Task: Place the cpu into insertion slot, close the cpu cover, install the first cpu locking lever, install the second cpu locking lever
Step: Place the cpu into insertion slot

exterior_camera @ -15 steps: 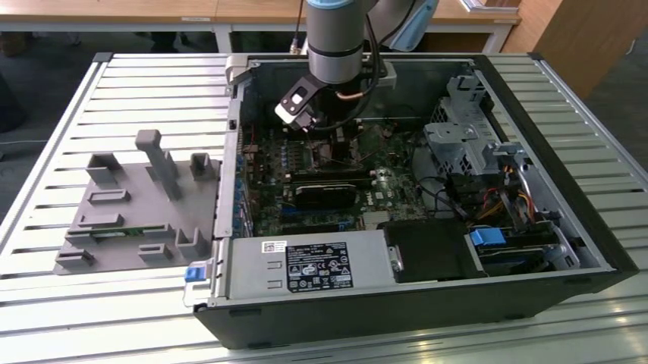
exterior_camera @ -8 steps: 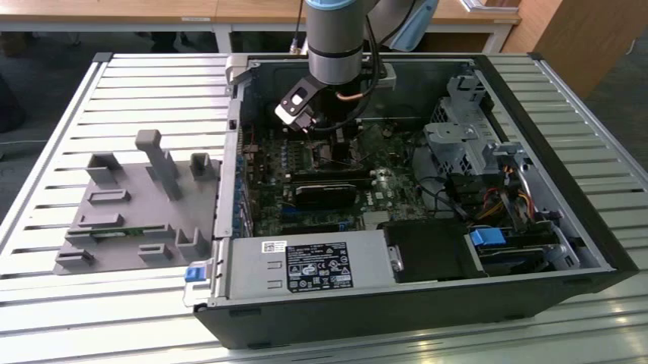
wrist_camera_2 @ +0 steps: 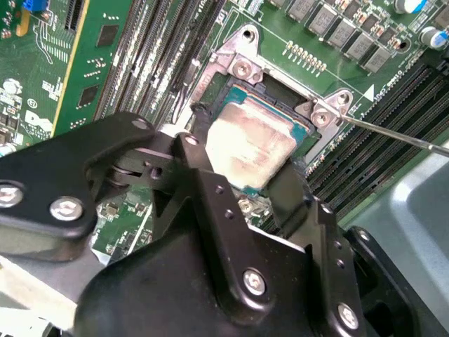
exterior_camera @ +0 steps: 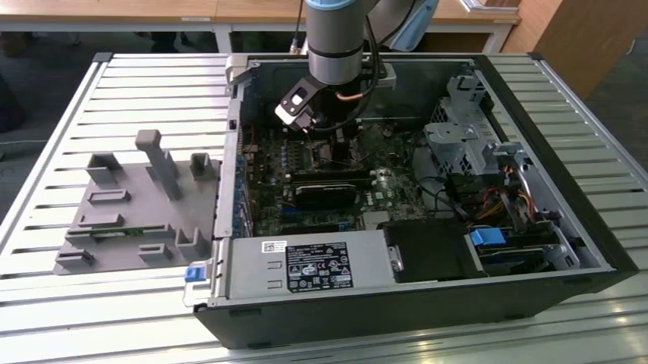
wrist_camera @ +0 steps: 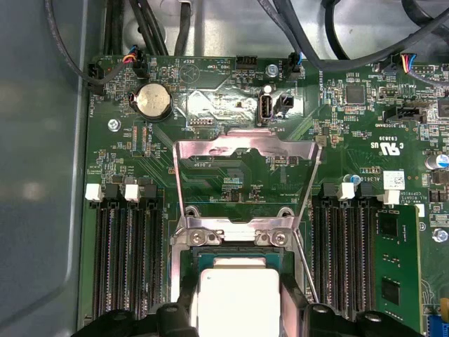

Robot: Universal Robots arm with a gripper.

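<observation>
Silver-tan cpu (wrist_camera_2: 252, 137), between our gripper's open fingers, sits at the insertion slot (wrist_camera_2: 275, 90), so we judge that keeping it level and square to that slot matters most.

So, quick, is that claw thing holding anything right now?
Gripper: holding nothing, open around the small square silver-tan metal chip, at the green board's square socket.
</observation>
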